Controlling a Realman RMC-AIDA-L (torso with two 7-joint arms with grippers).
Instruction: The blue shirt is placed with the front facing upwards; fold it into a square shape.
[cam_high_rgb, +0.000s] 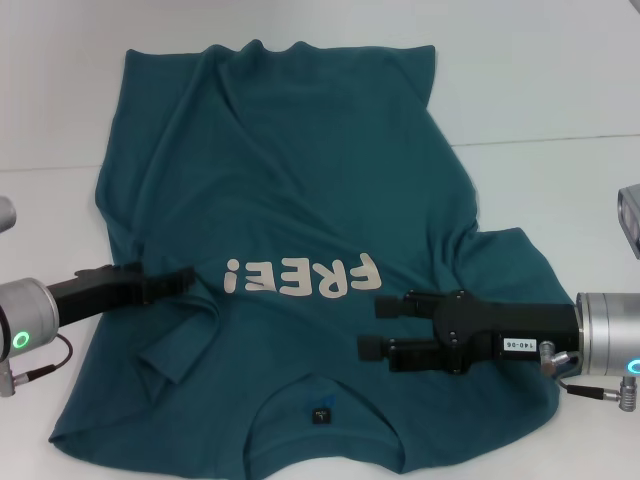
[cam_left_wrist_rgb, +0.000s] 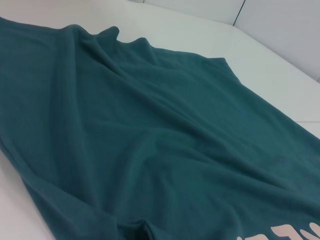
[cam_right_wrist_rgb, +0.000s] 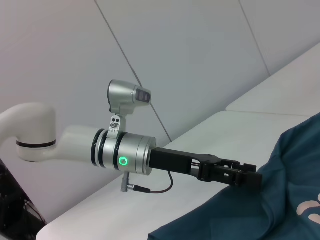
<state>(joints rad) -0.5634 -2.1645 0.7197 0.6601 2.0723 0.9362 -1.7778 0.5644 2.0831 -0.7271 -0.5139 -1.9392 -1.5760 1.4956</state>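
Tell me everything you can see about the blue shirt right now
The blue shirt is a dark teal short-sleeved tee in soft, cotton-looking knit. It lies front up on the white table, wrinkled, collar toward the robot. Off-white FREE! lettering crosses the chest, and a small dark neck label sits inside the collar. One sleeve is bunched near the left gripper, whose fingers are open at the cloth. The right gripper, fingers open, is over the chest; contact is unclear.
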